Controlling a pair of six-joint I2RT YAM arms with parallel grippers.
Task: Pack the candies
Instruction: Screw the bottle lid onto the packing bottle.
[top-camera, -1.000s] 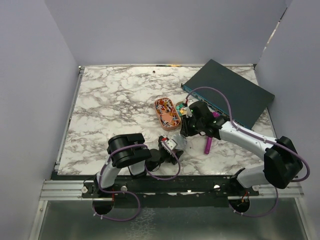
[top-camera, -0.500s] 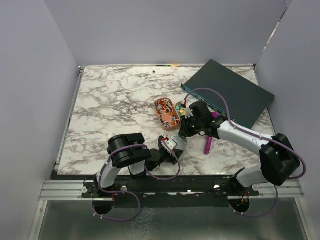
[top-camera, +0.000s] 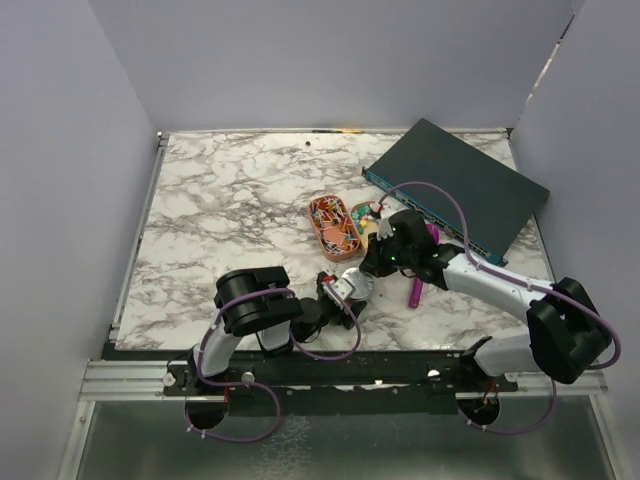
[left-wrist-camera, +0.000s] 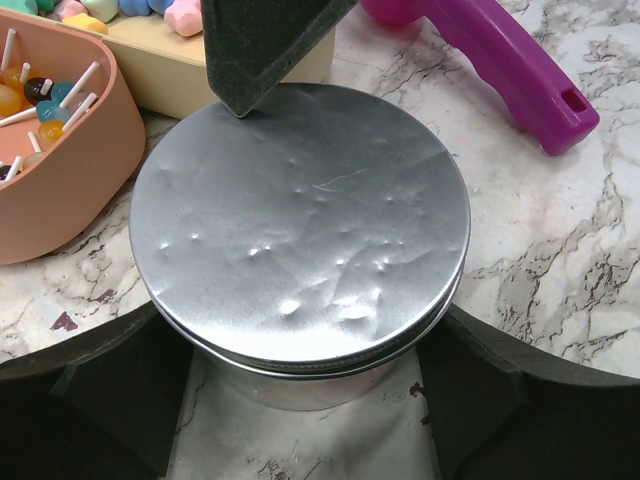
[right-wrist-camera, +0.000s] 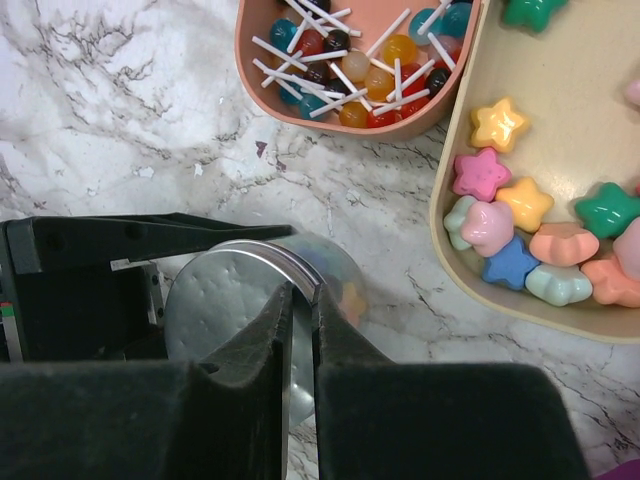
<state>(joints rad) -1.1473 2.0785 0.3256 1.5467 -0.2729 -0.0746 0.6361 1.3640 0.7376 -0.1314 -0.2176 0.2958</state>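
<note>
The candies (right-wrist-camera: 530, 215) are small pastel stars lying in a beige tray (right-wrist-camera: 452, 262); they also show in the left wrist view (left-wrist-camera: 110, 8). A round tin (left-wrist-camera: 300, 385) with a silver lid (left-wrist-camera: 300, 215) on top stands on the marble. A few candies show through its clear wall (right-wrist-camera: 350, 296). My left gripper (left-wrist-camera: 300, 372) is shut on the tin's body, one finger on each side. My right gripper (right-wrist-camera: 302, 300) is shut on nothing, its tips at the top of the lid near the rim. In the top view the left gripper (top-camera: 346, 289) and right gripper (top-camera: 368, 268) meet at the tin.
A salmon tray (right-wrist-camera: 262, 92) of small lollipops on white sticks (right-wrist-camera: 350, 55) stands next to the beige tray (top-camera: 362, 216). A purple handled tool (left-wrist-camera: 505, 65) lies right of the tin. A dark teal box (top-camera: 460, 185) sits at the back right.
My right gripper has shifted a little nearer and lower onto the tin with the lid. The left arm and the tin have not moved.
</note>
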